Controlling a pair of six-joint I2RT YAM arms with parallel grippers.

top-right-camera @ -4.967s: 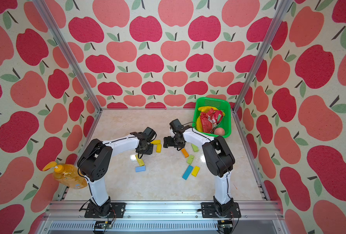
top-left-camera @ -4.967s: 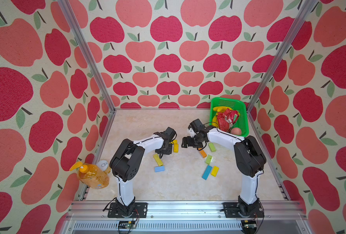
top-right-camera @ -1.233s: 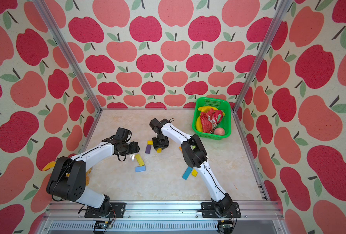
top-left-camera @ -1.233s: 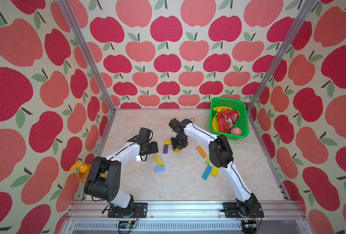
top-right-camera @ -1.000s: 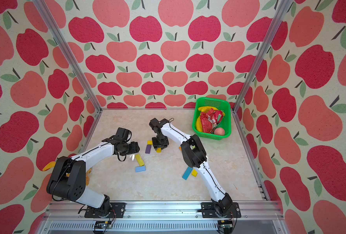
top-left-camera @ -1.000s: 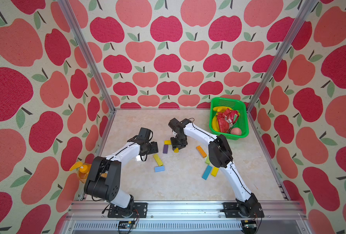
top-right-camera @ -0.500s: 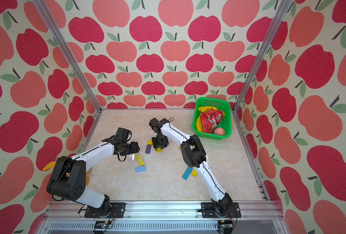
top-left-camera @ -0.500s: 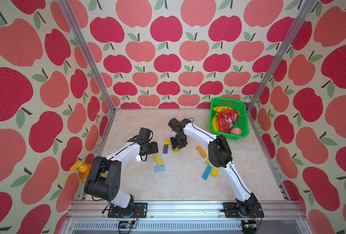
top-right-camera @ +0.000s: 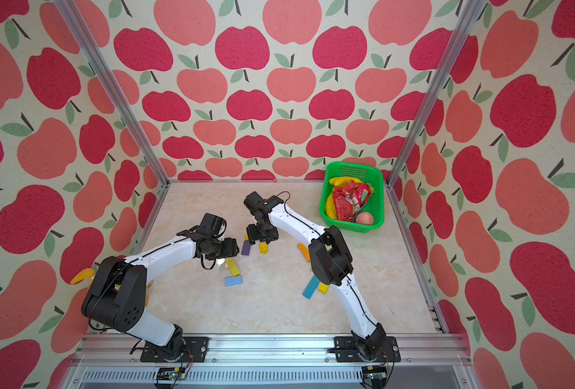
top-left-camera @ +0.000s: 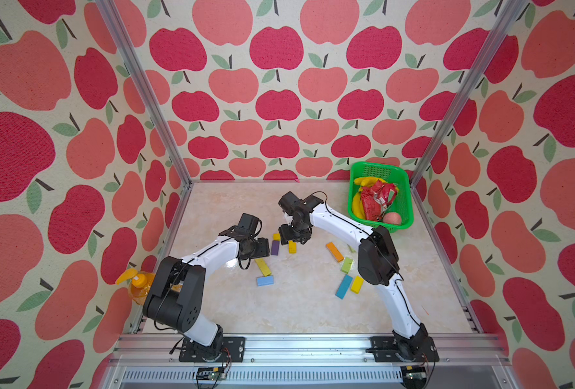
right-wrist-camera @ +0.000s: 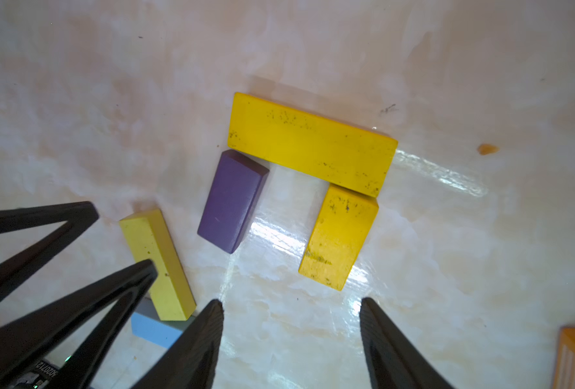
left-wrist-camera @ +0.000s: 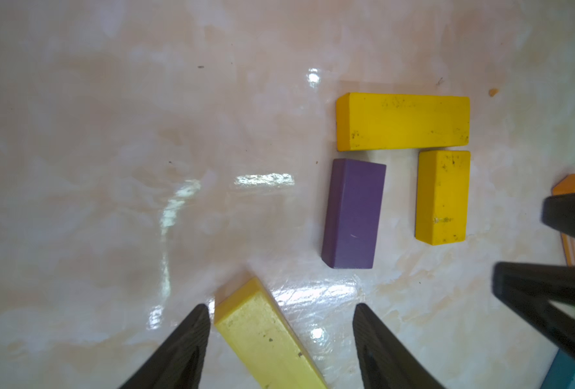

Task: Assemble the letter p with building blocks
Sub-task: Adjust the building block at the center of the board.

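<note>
The letter p figure is three touching building blocks: a long yellow one (right-wrist-camera: 313, 143), a purple one (right-wrist-camera: 232, 200) (top-left-camera: 275, 247) and a short yellow one (right-wrist-camera: 338, 237) (top-left-camera: 292, 247). My right gripper (right-wrist-camera: 291, 300) (top-left-camera: 294, 237) hangs open just short of the short yellow block, with nothing between its fingers. My left gripper (left-wrist-camera: 281, 306) (top-left-camera: 262, 247) is open beside the purple block (left-wrist-camera: 353, 214). The end of a pale yellow long block (left-wrist-camera: 269, 336) (top-left-camera: 263, 267) lies loose below its fingers.
A light blue block (top-left-camera: 265, 280) lies near the pale yellow one. Orange (top-left-camera: 334, 251), light green (top-left-camera: 347, 265), blue (top-left-camera: 343, 286) and yellow (top-left-camera: 357, 284) blocks lie under the right arm. A green basket (top-left-camera: 378, 165) of food stands back right, and an orange bottle (top-left-camera: 137, 281) at the left edge.
The right gripper's jaws have closed partway, and the short yellow block now lies free on the table below the long yellow one. Both arms have hardly moved.
</note>
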